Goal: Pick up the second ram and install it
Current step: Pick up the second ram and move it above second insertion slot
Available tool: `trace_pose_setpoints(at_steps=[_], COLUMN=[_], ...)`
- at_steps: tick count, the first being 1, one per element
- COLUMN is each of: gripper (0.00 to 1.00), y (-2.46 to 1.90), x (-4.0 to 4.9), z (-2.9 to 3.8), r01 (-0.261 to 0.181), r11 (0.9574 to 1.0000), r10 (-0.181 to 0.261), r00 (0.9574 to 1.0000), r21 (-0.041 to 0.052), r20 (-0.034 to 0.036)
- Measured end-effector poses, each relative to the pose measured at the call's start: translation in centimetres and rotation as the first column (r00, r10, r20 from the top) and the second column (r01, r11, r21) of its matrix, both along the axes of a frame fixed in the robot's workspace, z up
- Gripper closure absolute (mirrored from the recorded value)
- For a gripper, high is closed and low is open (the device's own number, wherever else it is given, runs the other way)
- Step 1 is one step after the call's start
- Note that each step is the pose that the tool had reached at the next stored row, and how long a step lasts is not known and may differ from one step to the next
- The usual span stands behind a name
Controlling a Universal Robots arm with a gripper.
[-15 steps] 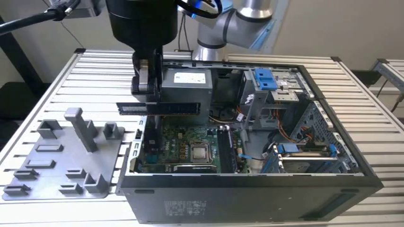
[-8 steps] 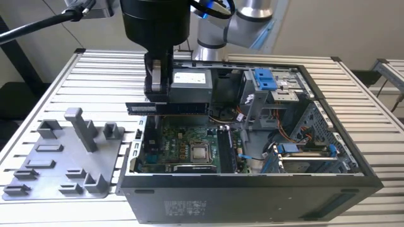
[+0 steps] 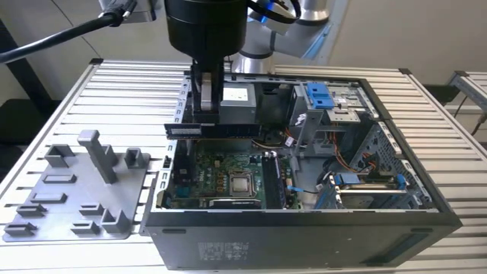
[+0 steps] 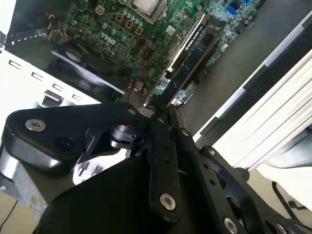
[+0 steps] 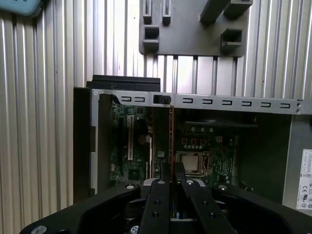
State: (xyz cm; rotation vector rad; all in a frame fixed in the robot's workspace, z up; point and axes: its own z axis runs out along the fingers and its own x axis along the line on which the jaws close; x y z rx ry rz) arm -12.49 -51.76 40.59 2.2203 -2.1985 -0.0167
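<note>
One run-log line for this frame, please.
gripper: shut on second ram | pose: level, above motherboard in open case | install: not seated

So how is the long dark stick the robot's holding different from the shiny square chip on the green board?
The long, flat dark circuit-board stick is narrow and blackish; the shiny square metal chip is silvery. The stick is up in the air on its edge, clamped by the black gripper; the chip lies flat on the green motherboard. Both are at the open black computer case.

Ribbed metal table (image 3: 137,85), matt plastic tray (image 3: 82,195)
</note>
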Motion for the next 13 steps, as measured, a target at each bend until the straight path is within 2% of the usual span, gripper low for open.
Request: trace_pose_setpoints(at_steps=[13], gripper=[0.86], y=[0.0], x=[2.85], z=[0.0], r01=[0.0], r11=[1.0], r10=[0.0], r00=[1.0], r21=[0.0], r20=[-0.0001])
